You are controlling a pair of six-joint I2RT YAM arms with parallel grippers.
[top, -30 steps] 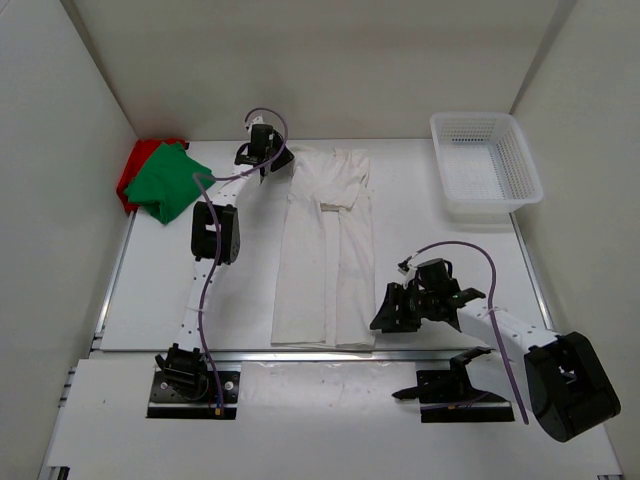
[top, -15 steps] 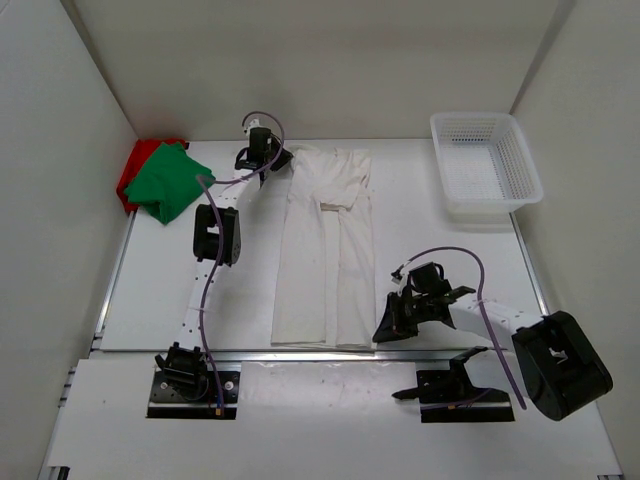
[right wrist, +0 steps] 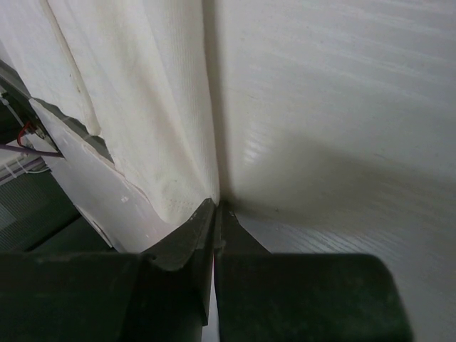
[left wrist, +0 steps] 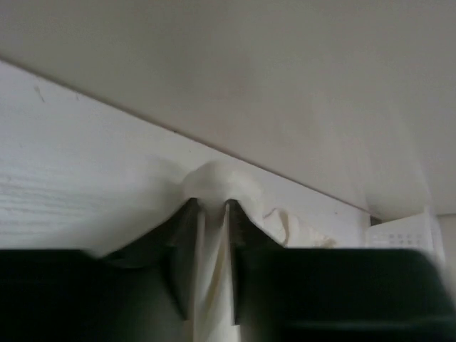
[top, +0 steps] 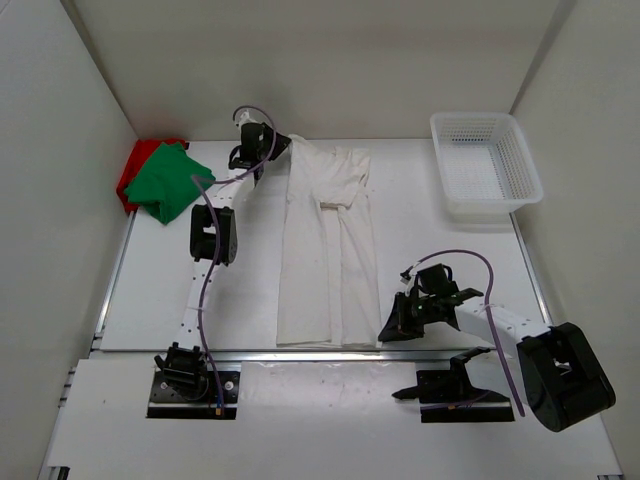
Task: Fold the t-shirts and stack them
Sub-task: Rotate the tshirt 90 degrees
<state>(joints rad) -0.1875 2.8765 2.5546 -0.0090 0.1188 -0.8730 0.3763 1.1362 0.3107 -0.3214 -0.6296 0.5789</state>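
While the white t-shirt (top: 325,250) lies in a long strip on the counter (top: 440,250), we see the left gripper (left wrist: 211,214) with jaws pinching its far corner and the right gripper (right wrist: 215,210) with jaws closed at its near hem.

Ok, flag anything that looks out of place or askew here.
The green shirt and red shirt lie bunched in a heap in the far left corner, green on top, not folded. Nothing else stands out; the white shirt lies as a long straight strip.
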